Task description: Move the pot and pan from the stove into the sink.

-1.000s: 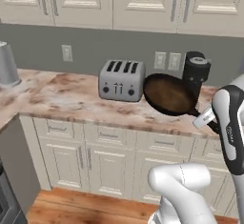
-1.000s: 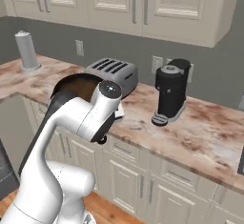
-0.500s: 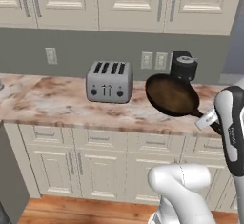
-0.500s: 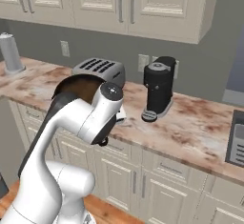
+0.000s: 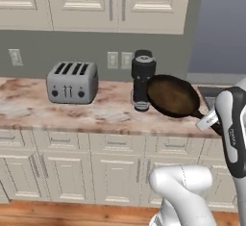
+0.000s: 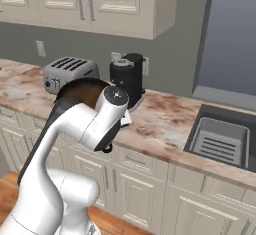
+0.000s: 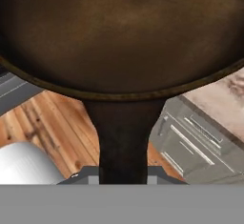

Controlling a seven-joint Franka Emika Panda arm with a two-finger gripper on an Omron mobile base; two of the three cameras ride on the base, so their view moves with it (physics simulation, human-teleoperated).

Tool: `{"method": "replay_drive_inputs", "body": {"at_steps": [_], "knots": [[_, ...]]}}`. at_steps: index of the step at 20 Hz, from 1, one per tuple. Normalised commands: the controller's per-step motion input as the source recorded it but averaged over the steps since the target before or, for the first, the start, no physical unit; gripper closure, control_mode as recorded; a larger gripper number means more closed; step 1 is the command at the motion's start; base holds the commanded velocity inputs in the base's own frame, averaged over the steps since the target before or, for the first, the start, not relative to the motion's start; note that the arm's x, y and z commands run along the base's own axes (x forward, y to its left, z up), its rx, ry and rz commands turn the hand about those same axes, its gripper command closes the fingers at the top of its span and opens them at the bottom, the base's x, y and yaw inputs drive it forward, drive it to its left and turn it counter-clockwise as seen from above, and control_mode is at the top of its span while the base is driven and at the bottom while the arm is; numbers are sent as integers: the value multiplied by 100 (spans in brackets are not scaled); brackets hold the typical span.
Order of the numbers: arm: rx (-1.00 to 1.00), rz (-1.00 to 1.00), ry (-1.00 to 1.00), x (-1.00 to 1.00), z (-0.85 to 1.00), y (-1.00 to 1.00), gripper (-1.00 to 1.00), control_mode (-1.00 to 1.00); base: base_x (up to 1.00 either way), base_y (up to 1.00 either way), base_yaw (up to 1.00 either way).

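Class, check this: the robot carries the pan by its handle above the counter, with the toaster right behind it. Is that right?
Not quite. The left base view shows the coffee maker right behind the pan, not the toaster, which stands further left.

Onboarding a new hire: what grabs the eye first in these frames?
The shallow dark frying pan with a brownish inside, held by its long handle in mid-air above the marble-patterned counter, in front of the black coffee maker. Next, the silver four-slot toaster to the left and the dark recessed sink to the right.
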Motion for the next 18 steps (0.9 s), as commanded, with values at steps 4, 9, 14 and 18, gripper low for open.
{"method": "replay_drive_inputs", "body": {"at_steps": [4,9,14,18], "knots": [[0,0,0,0,0,0,100,100,0,-92,-18],[0,0,0,0,0,0,100,100,0,-92,-20],[0,0,0,0,0,0,100,100,0,-89,-20],[0,0,0,0,0,0,100,100,2,-86,-18]]}}
